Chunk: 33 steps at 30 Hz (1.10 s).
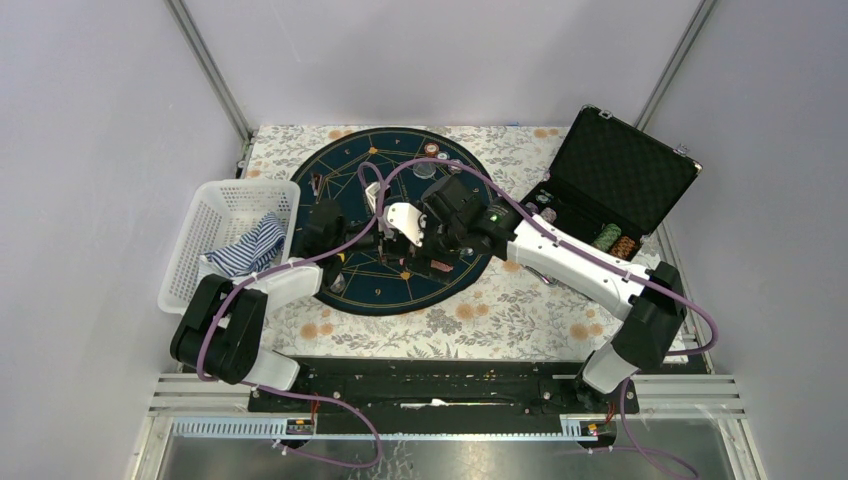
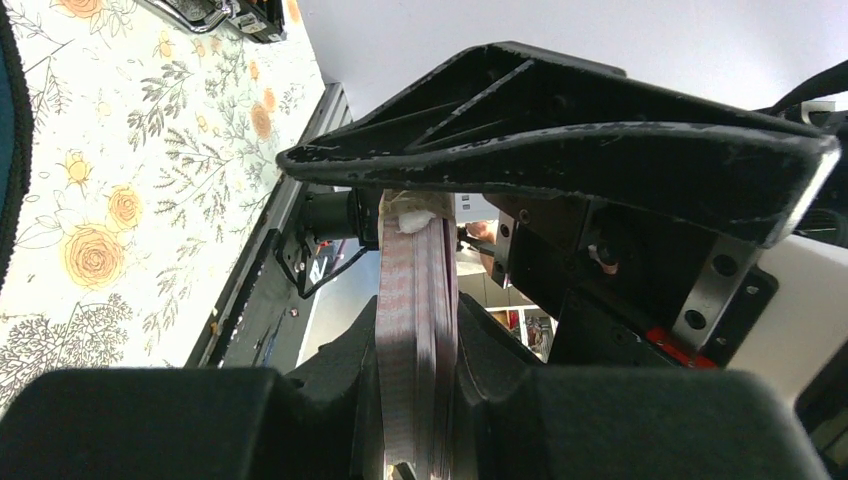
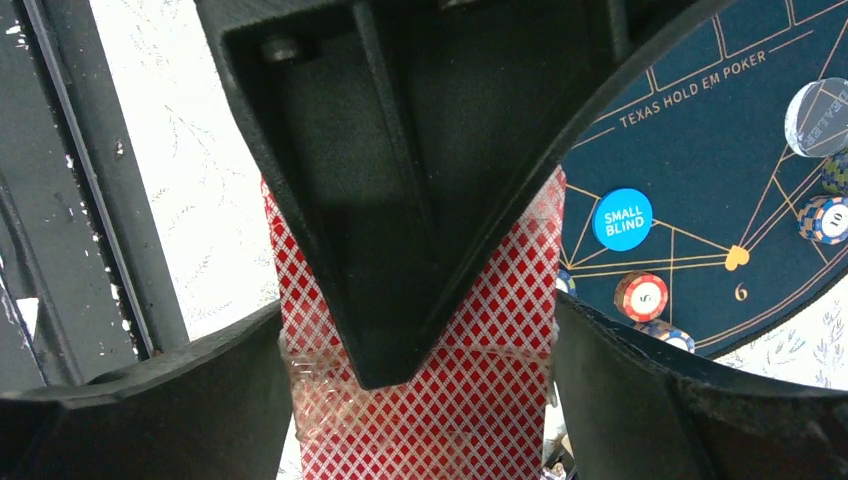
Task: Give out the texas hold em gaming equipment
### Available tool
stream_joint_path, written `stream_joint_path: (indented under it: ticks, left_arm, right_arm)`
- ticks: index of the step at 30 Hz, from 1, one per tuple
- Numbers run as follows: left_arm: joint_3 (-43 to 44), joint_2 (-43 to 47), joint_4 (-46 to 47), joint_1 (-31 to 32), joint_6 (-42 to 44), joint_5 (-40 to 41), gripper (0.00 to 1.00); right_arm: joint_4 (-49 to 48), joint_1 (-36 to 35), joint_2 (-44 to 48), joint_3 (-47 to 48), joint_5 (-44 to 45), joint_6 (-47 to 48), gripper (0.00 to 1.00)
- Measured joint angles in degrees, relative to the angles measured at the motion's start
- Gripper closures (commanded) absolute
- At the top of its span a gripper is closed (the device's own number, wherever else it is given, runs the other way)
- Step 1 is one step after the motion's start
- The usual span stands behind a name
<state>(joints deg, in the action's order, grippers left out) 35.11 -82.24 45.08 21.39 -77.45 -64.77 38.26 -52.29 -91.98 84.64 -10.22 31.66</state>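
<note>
While the left arm (image 1: 290,282) bends in from its base and the right arm (image 1: 570,258) stretches leftward across the table, their wrists meet over the middle of the round dark-blue mat (image 1: 400,150). Seen from the left wrist, the left gripper (image 2: 417,385) pinches a deck of cards (image 2: 415,300). The deck stands edge-on and upright between the two fingers, which are drawn close against its broad faces. From the right wrist, the deck's red diamond-patterned back fills the middle of the view, with one left finger (image 3: 385,200) lying flat across it. The right gripper (image 3: 420,400) is spread wide, a finger at each side edge of the deck; whether those fingers press on the cards cannot be told. Beyond the deck, on the mat, lie a blue Small Blind button (image 3: 622,219), a red chip (image 3: 641,296) just below it, and further striped chips (image 3: 826,218) toward the mat's edge.
</note>
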Motion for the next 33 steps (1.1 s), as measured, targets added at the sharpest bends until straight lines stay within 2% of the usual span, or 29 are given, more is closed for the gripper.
stream_joint_path:
  ticks: [3, 7, 11, 15, 22, 33]
  left_arm:
    - [0.0, 0.0, 1.0, 0.0, -0.7, 0.0, 1.0]
    - [0.0, 0.0, 1.7, 0.0, -0.9, 0.2, 0.98]
    - [0.2, 0.3, -0.1, 0.0, 0.5, 0.0, 0.71]
    - [1.7, 1.6, -7.6, -0.2, 6.3, 0.0, 0.63]
    - [2.8, 3.8, -16.1, -3.0, 13.0, -0.6, 0.63]
    - [4.1, 5.1, -20.7, -4.4, 16.4, -1.4, 0.73]
  right_arm:
    - [0.0, 0.0, 0.0, 0.0, 0.0, 0.1, 0.21]
    - [0.0, 0.0, 0.0, 0.0, 0.1, 0.2, 0.44]
    - [-0.1, -0.1, 0.0, -0.2, 0.1, 0.0, 0.58]
    - [-1.7, -0.1, 0.2, -1.6, 0.1, -1.2, 0.63]
    - [-4.4, 0.4, 3.5, -6.4, 0.1, -3.5, 0.72]
    - [-6.2, 1.6, 5.6, -8.9, -2.1, -5.6, 0.77]
